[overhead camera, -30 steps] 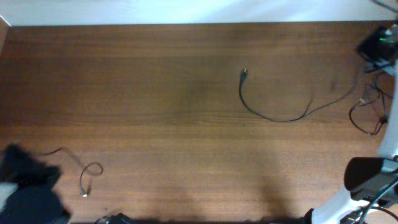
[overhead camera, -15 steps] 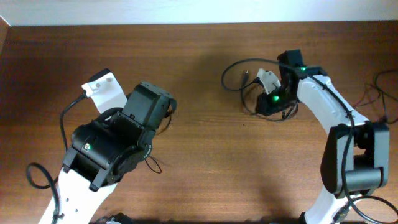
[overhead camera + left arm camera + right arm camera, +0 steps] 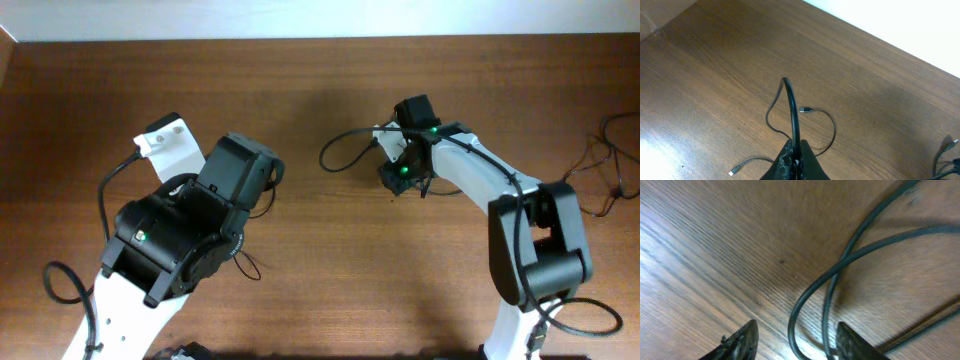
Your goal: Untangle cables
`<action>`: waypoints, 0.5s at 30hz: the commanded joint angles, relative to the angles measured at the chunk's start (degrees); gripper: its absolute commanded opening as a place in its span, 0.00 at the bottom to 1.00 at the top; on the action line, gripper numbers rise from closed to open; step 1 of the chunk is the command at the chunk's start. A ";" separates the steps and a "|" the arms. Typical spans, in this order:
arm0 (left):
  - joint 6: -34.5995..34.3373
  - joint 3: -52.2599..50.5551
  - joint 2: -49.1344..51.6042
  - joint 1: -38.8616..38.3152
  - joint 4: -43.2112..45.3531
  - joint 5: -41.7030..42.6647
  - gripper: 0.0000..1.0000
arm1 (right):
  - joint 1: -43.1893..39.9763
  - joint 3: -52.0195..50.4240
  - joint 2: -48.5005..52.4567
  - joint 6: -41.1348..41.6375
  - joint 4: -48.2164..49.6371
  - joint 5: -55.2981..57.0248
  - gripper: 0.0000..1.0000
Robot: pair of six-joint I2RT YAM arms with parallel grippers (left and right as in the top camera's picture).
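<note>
- Left jaws are clenched on one thin black cable (image 3: pixel 791 107), which arches up from their tips and loops down onto the desk (image 3: pixel 715 75).
- Right jaws stand released, low over the desk, with crossing cable loops (image 3: pixel 840 270) lying between the two fingers (image 3: pixel 747 337).

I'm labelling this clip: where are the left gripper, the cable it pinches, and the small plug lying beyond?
left gripper (image 3: pixel 796 150), left wrist view, between its fingertips.
pinched cable (image 3: pixel 792 107), left wrist view, its raised arc.
small plug (image 3: pixel 805 109), left wrist view, its middle.
</note>
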 commanded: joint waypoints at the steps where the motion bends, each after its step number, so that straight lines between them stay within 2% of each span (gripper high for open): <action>1: 0.85 0.11 -0.44 -0.07 -0.59 0.13 0.05 | -0.11 -0.52 1.11 0.00 -0.63 0.55 0.46; 2: 0.85 0.11 -0.44 -0.07 -0.61 0.15 0.05 | -0.11 -0.61 2.01 0.02 -0.44 0.68 0.46; 3: 0.85 0.11 -0.44 -0.07 -0.79 0.13 0.05 | -0.11 -0.61 3.39 0.04 -0.46 0.68 0.40; 5: 0.85 0.11 -0.44 -0.07 -0.79 0.13 0.07 | -0.11 -0.61 5.46 0.00 -0.92 0.70 0.04; 7: 0.85 0.11 -0.44 -0.07 -0.76 0.13 0.05 | -0.50 1.07 4.96 0.04 2.16 2.54 0.04; 11: 0.85 0.11 -0.44 -0.07 -1.25 0.15 0.04 | -5.55 14.12 4.94 0.00 5.99 14.05 0.04; 13: 0.83 0.11 -0.44 -0.09 -1.20 0.15 0.04 | -13.38 15.10 5.14 -0.02 17.81 17.57 0.04; 15: 0.83 0.11 -0.44 -0.09 -1.16 0.15 0.04 | -19.50 15.10 5.84 0.00 24.52 11.37 0.04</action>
